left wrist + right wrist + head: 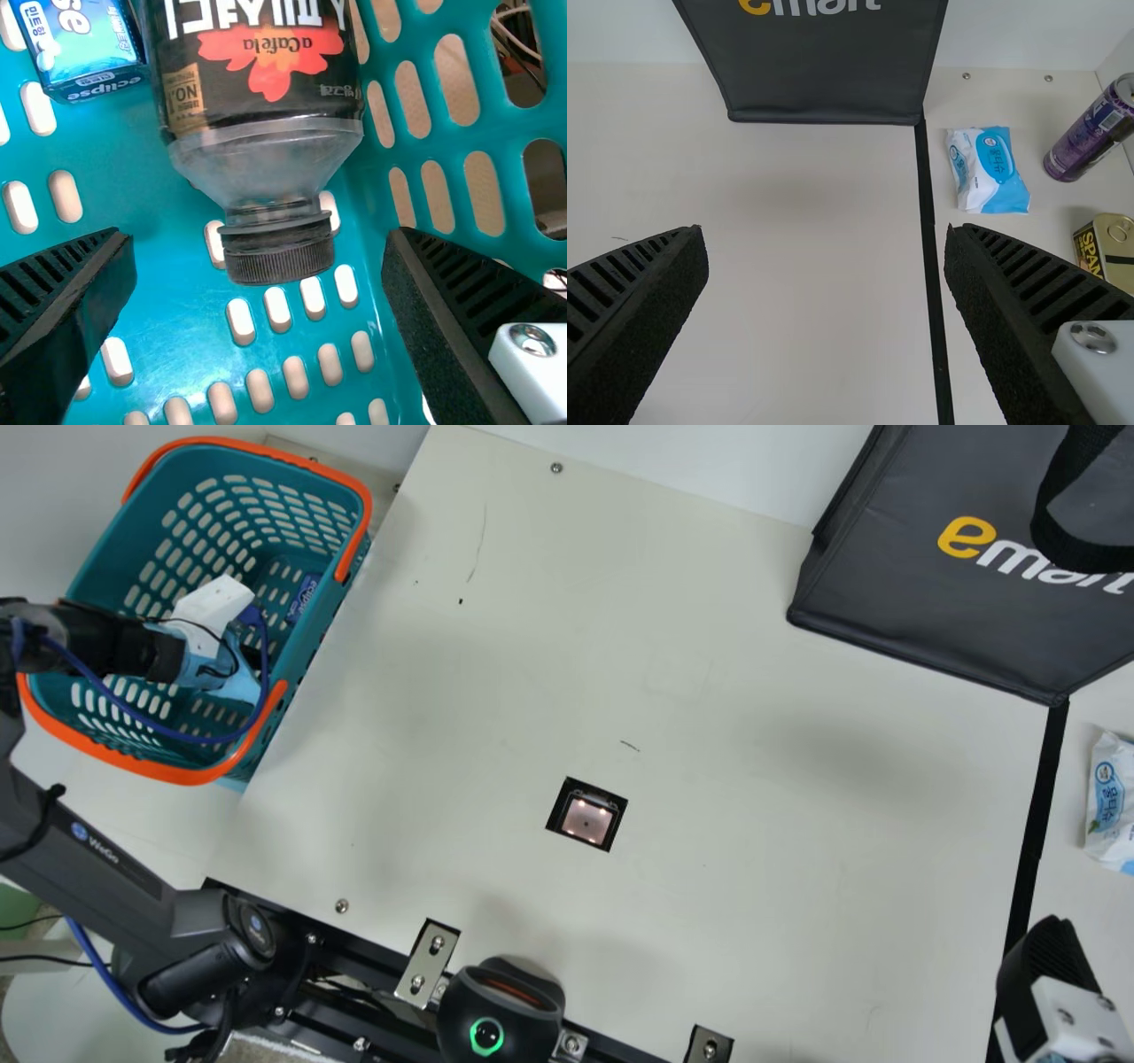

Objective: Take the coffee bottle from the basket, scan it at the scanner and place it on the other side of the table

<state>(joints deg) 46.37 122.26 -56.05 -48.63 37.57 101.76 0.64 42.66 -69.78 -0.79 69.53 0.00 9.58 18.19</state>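
Coffee bottle, clear plastic, dark-labelled, black-capped, lies beside a side wall of the teal plastic basket, its long axis pointing cap-first between the nearer black ribbed left gripper's parted fingers, the matching right gripper also spread.

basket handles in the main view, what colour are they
The basket's handles are orange; they show best in the main view.

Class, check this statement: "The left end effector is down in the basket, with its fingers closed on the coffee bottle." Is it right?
Not quite: the left end effector is open, not closed on the coffee bottle. The left wrist view shows gaps on both sides of its cap. The end effector is indeed down in the basket.
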